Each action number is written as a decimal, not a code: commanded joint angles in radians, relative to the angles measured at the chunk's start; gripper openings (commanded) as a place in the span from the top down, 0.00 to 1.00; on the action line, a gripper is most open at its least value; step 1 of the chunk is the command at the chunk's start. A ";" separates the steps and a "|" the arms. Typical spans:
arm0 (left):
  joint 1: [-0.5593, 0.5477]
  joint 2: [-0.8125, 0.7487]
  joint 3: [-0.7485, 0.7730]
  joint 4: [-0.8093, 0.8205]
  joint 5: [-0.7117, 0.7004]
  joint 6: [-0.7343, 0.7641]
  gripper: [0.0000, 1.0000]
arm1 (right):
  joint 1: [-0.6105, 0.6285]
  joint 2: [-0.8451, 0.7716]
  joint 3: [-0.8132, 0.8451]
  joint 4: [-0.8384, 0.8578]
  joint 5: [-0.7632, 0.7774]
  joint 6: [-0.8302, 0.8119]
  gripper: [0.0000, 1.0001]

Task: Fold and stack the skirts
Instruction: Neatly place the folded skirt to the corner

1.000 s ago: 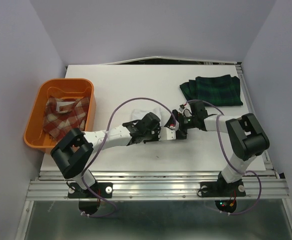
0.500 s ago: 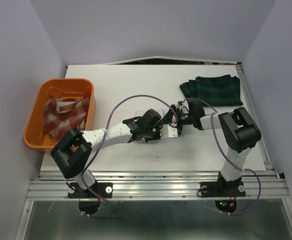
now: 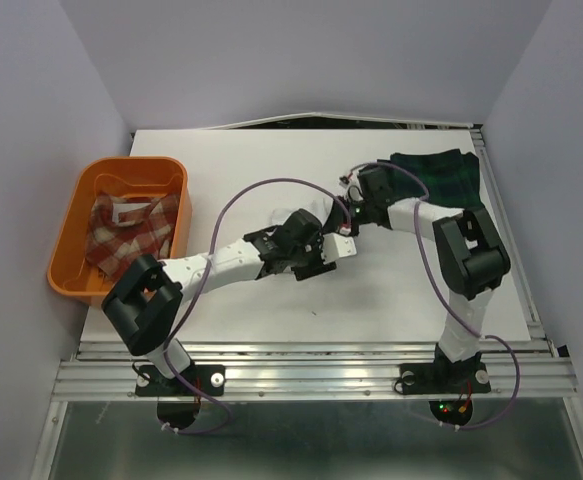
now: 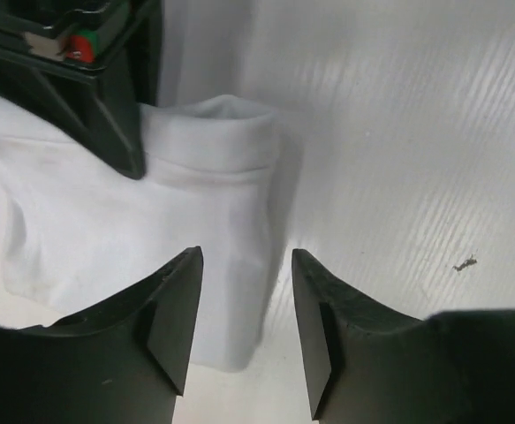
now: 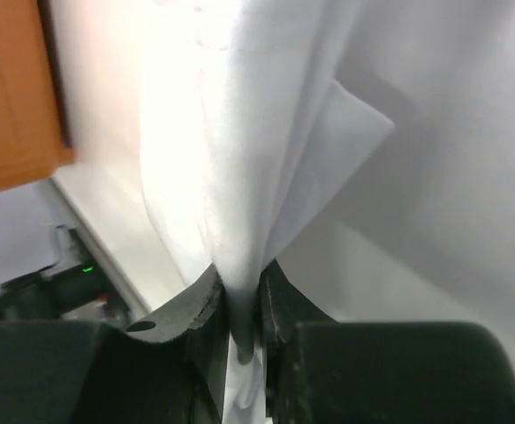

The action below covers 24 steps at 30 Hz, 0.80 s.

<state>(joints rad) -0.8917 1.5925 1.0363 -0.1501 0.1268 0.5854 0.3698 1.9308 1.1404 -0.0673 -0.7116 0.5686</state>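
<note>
- Left gripper (image 4: pixel 244 265): jaws parted, nothing clamped; folded edge of plain white soft cloth skirt (image 4: pixel 204 194) showing in the gap between the two black fingers (image 4: pixel 173 309).
- Right gripper (image 5: pixel 239 305): jaws pinched tight on a gathered fold of the white skirt, cloth fanning out from the pinch.
- Black body of the right gripper also in left wrist view, upper left, sitting against the white cloth.
- White skirt near centre of white table (image 3: pixel 261 160), mostly hidden under both grippers in top view; grippers close together there.
- Dark green-navy plaid cloth skirt (image 3: pixel 446 175) flat at far right of table, near edge partly covered by right arm.
- Red-and-tan plaid cloth skirt (image 3: pixel 131 225) crumpled inside orange plastic basket (image 3: pixel 66 230) at left table edge, well apart from both grippers.
</note>
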 commanded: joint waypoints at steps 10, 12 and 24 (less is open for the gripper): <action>0.158 -0.199 0.107 -0.134 0.062 -0.099 0.36 | -0.182 0.200 0.729 -0.795 0.291 -0.892 0.99; 0.172 -0.215 0.094 -0.143 0.059 -0.091 0.36 | -0.233 0.240 0.798 -0.867 0.296 -0.937 0.99; 0.201 -0.227 0.051 -0.146 0.077 -0.078 0.36 | -0.391 0.287 1.144 -1.111 0.284 -1.122 0.99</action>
<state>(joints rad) -0.6918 1.3914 1.0870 -0.3035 0.1829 0.4965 -0.0177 2.2745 2.2200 -1.1000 -0.4278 -0.4774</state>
